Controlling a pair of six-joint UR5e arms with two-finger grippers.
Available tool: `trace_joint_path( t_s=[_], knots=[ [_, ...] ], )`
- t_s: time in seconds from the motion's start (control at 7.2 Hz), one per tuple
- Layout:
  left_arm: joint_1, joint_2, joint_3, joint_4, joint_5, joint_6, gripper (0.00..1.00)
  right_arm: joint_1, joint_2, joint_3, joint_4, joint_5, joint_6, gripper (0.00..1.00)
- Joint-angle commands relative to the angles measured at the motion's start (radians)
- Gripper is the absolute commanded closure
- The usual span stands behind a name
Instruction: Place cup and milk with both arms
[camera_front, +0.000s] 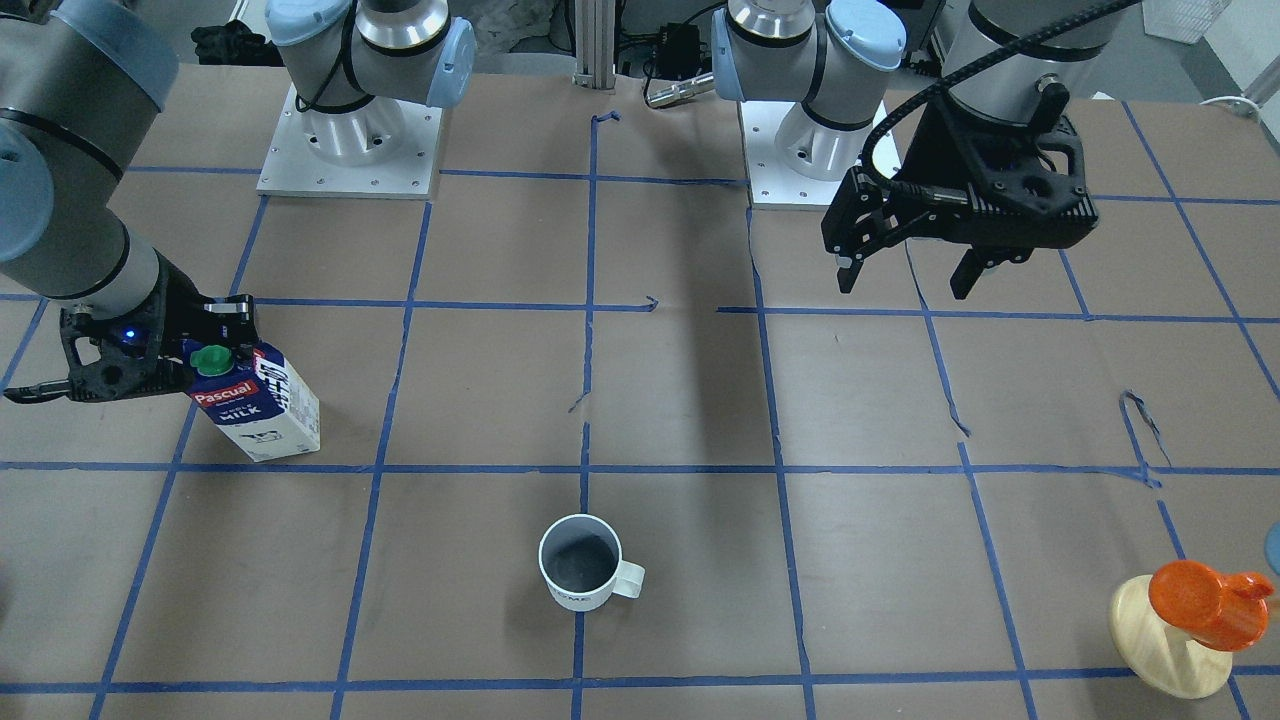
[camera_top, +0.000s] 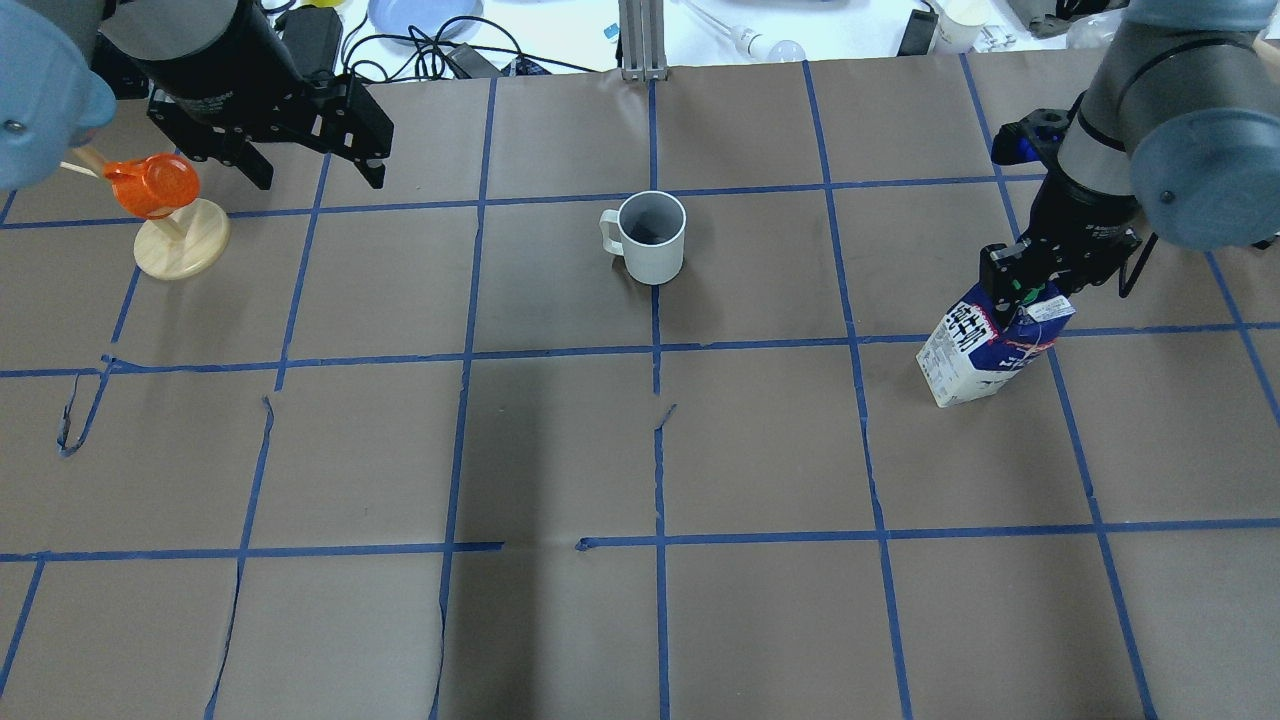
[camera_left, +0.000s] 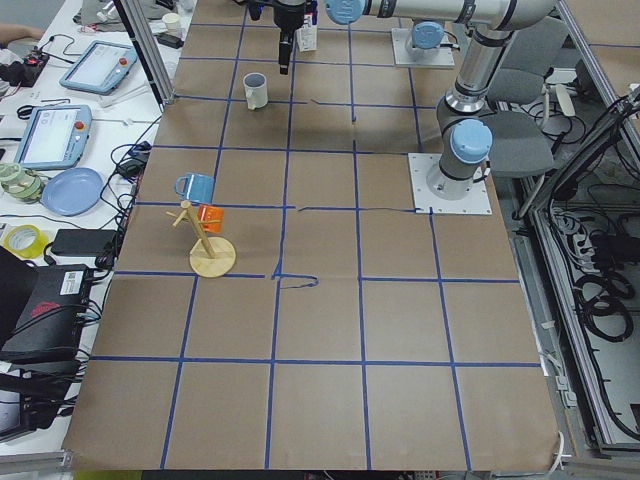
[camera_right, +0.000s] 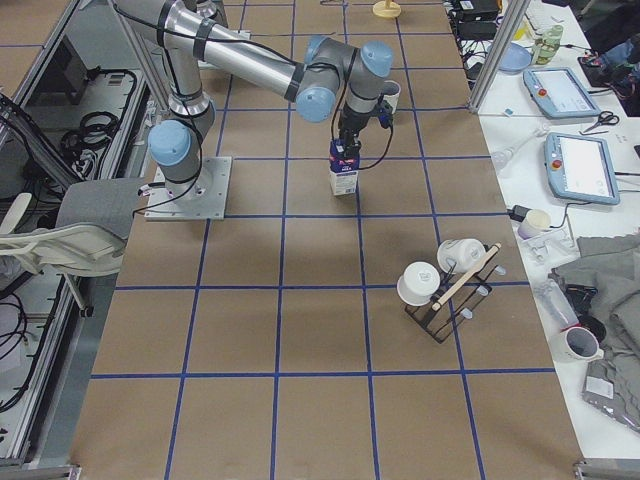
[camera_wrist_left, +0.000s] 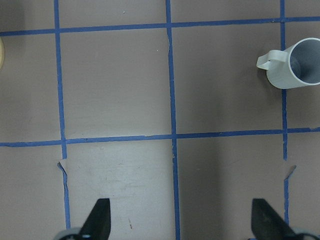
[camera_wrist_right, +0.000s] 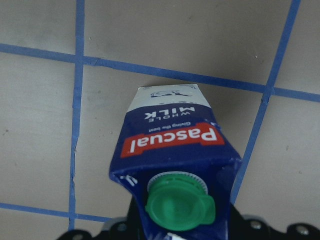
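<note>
My right end effector (camera_front: 214, 352) is clenched on the top of the milk carton (camera_front: 268, 412), its fingers on either side of the green cap (camera_wrist_right: 180, 207). I cannot tell whether the carton's base touches the desk (camera_top: 560, 450). My left end effector (camera_top: 318, 178) hangs released above the desk, grasping nothing. The cup (camera_top: 652, 236) stands upright well apart from it, near the desk's middle, handle turned toward my left arm's side. I count several cups, one carton and two end effectors. A wooden mug tree (camera_top: 182, 248) carrying an orange mug (camera_top: 152, 186) stands on my left arm's side of the desk.
</note>
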Motion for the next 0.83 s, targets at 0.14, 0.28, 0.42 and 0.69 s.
trace_joint_path(
  t_s=[0.14, 0.28, 0.42, 0.69],
  knots=[
    [-0.001, -0.008, -0.001, 0.020, -0.006, -0.011, 0.00, 0.000, 0.000, -0.028, 0.002, 0.010, 0.029, 0.62],
    [-0.001, -0.006, -0.001, 0.022, -0.003, -0.001, 0.00, 0.005, 0.012, -0.091, 0.009, 0.015, 0.088, 0.62],
    [-0.001, -0.005, -0.001, 0.022, 0.000, 0.003, 0.00, 0.024, 0.054, -0.157, 0.014, 0.039, 0.122, 0.62],
    [-0.001, -0.005, -0.001, 0.023, -0.003, -0.008, 0.00, 0.125, 0.156, -0.292, 0.017, 0.050, 0.258, 0.62]
  ],
)
